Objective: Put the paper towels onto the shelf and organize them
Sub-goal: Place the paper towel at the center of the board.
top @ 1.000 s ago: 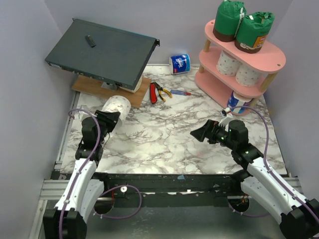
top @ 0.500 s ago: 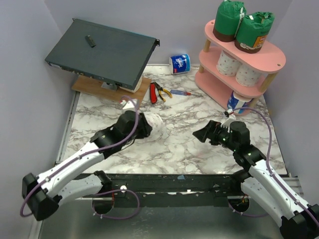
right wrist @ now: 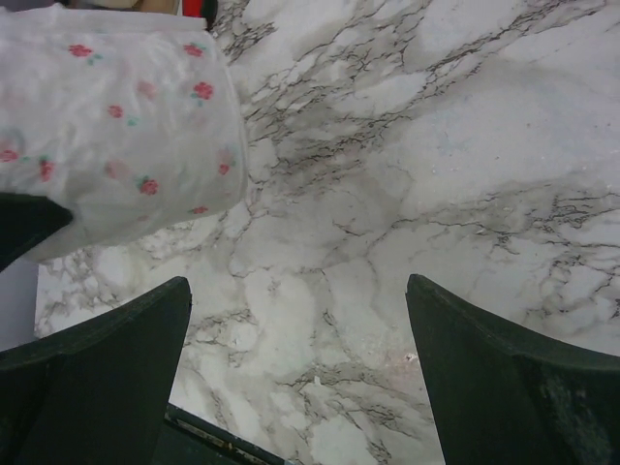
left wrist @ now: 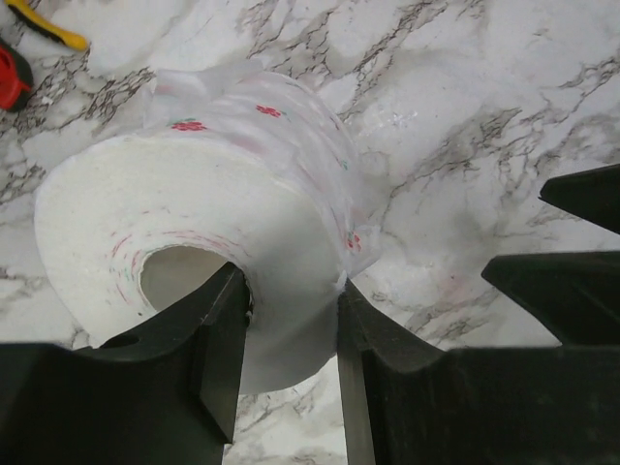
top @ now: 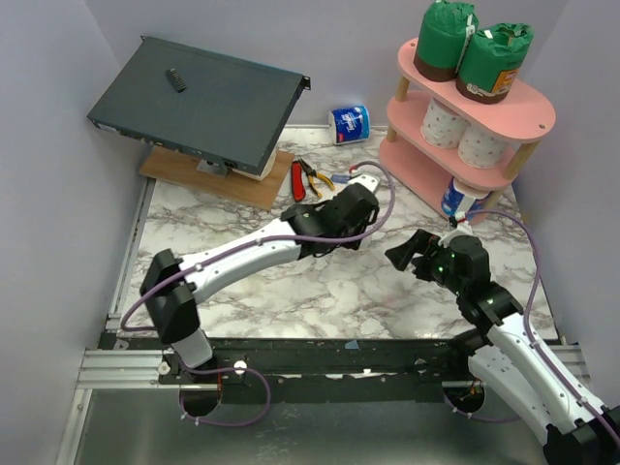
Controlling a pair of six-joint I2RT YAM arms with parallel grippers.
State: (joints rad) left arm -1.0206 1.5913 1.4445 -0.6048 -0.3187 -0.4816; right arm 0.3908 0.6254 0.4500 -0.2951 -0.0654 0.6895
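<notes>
Near edge first: right gripper point(right wrist: 297, 291) hangs low over the marble table point(top: 291, 281) at about 4 o'clock from centre, jaws spread wide, nothing between them. Just beyond, at centre, left gripper point(left wrist: 291, 291) is nearly closed, pinching the wall of a flower-printed white roll point(left wrist: 194, 223), one finger in the core, one outside. The roll sits close in front of the right jaws. Farther, at 2 o'clock, the pink shelf point(top: 539, 114) carries two green-wrapped rolls point(top: 494, 63) on top, two white rolls point(top: 444, 123) on the middle tier and one blue-and-white roll point(top: 455, 199) on the bottom. At 12 o'clock, a loose blue-and-white roll point(top: 350, 124) lies by the wall. Step, likely: carry toward the shelf. Next move calls for left to carry the roll on toward the shelf before letting go.
</notes>
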